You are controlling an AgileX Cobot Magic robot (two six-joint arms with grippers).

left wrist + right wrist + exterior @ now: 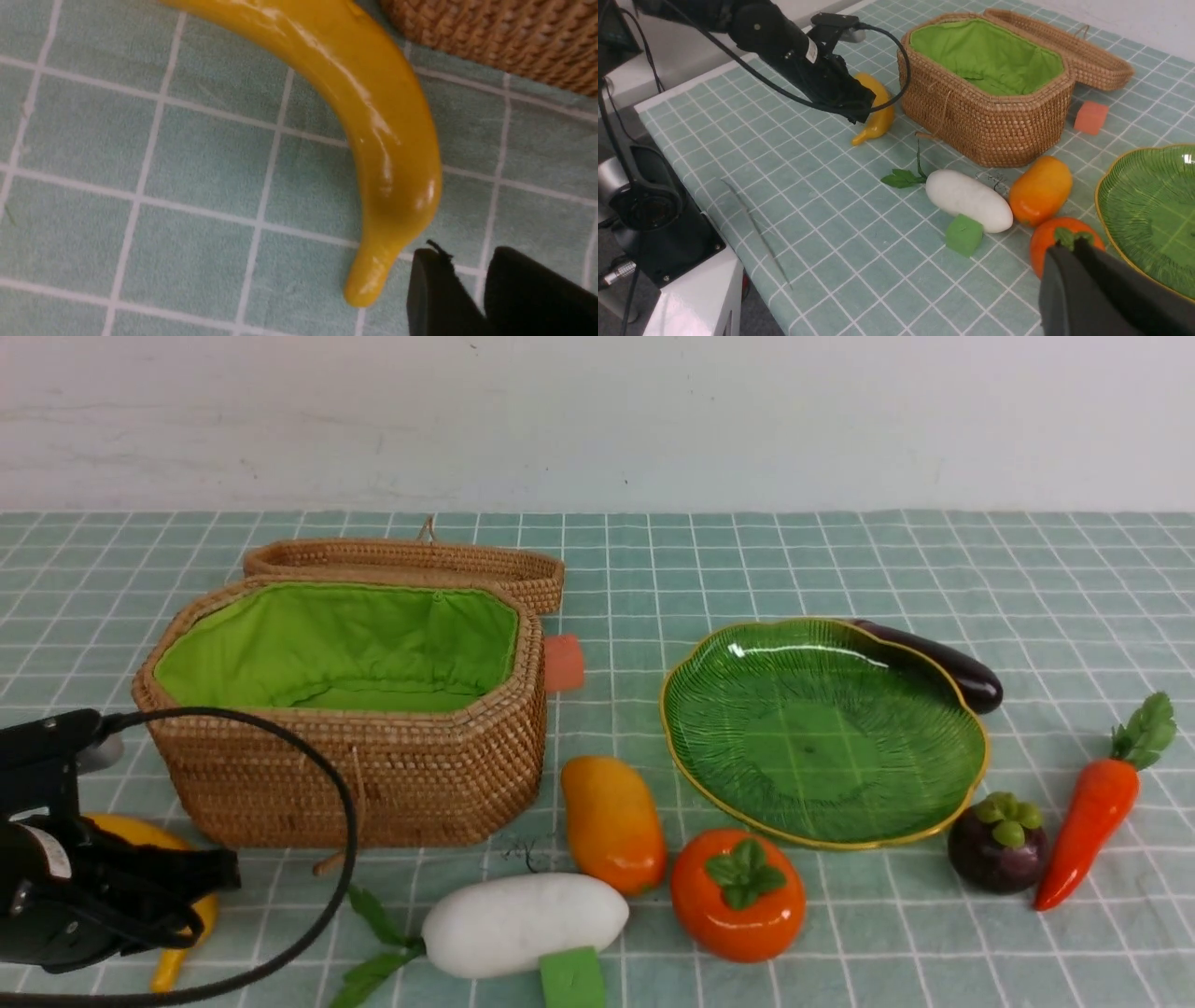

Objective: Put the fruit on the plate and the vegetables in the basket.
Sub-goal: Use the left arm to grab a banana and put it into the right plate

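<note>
Plate (665,714): bare, we count four fruit (738,896) left on desk (840,569)
Basket (392,784): bare, three vegetables (523,924) outside
Left pincer (462,255): slightly parted, empty, beside banana (373,116)
Right pincer (1070,249): closed, empty

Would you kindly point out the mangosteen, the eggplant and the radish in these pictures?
mangosteen (994,863), front view, on its dark purple body below the green calyx.
eggplant (962,677), front view, on its glossy dark body near the rounded end.
radish (523,919), front view, on the middle of its white body.
</note>
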